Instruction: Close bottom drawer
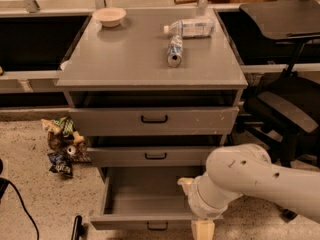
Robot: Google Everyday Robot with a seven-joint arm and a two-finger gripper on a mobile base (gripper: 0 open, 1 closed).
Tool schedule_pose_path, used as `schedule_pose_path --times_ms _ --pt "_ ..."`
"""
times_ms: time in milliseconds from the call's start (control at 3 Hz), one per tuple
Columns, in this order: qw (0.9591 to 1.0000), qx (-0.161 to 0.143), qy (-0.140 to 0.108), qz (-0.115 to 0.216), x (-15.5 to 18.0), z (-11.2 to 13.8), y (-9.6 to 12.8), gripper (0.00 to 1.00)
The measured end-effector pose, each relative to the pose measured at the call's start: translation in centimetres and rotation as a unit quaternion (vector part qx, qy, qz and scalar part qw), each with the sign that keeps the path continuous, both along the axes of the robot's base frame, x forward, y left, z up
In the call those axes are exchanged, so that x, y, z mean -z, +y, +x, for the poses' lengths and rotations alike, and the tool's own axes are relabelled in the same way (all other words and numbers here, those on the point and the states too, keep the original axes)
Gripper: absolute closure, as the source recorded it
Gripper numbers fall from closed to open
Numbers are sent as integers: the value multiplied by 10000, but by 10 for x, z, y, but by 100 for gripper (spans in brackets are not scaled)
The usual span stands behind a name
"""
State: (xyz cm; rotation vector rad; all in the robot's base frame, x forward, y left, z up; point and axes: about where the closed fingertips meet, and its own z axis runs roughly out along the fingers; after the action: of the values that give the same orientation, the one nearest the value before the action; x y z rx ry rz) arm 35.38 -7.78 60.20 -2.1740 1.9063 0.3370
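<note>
Right, the bottom drawer (145,191) was pulled well out, lowest of three under the table (125,59), with the black handle (157,226) on its front. The end effector (202,229) sat at the drawer's front right corner, cut off by the frame edge; it was wide apart. A bowl (109,16), a bottle (192,27) and a can (174,50) sat on the table.

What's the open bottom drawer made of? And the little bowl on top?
The bottom drawer looks like grey painted metal: thin flat walls, dull sheen. The bowl is pale and smooth, maybe ceramic or plastic; I cannot tell which. The gripper, cream and likely plastic, is at the drawer's front right corner.
</note>
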Motion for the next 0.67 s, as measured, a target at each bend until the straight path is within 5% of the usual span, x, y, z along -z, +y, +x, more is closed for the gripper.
schedule_pose_path --times_ms 667 --pt "9988 -76 306 384 77 -35 26 0"
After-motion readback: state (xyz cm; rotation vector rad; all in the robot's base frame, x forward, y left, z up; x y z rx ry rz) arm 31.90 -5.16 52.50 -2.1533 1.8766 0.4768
